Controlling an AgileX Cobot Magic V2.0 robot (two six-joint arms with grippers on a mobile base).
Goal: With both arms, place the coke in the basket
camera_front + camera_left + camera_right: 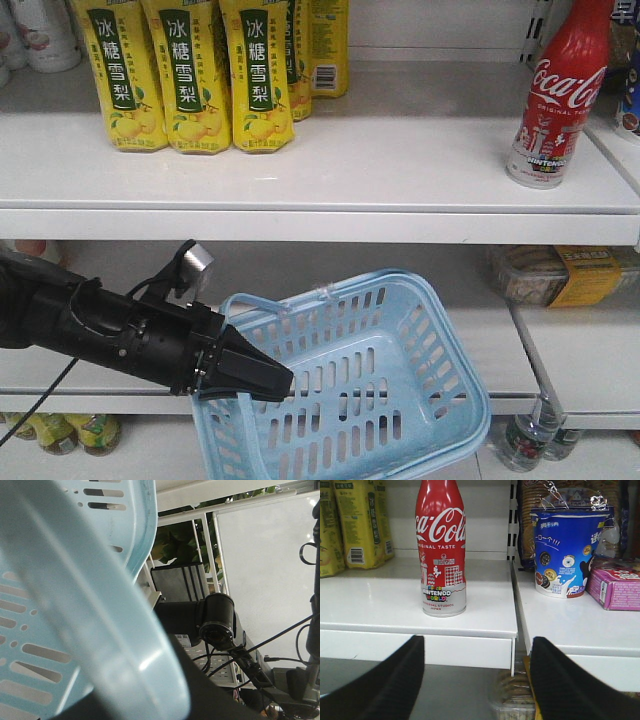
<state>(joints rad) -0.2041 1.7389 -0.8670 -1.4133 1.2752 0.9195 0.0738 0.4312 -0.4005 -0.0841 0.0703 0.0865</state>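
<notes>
We see the basket [455,345] hanging tilted in front of the shelving, its open top turned up and toward the camera. Inside it only its own slotted floor and walls show. The left hand [270,385] is clamped onto the rim at the basket's near left corner. In the left wrist view that pale blue rim [100,630] fills most of the picture, blurred and very close.

The coke [555,95] is not in the basket. It stands upright on the white upper shelf [350,170], toward the right end and close to the front edge. From the right wrist view the coke [442,550] is straight ahead and slightly left. The right hand [477,680] is spread wide below the shelf's front lip, its two black fingers [375,680] well apart with nothing between them.

A row of yellow drink cartons stands at the left of the same shelf, well apart from the coke. Across the seam to the right, on the neighbouring shelf board, stand a blue cup [565,550] and a pink box [615,585]. A clear tub [560,272] lies on the lower shelf at the right, behind and above the basket's far corner. More bottles [525,440] stand at floor level at the lower right.
</notes>
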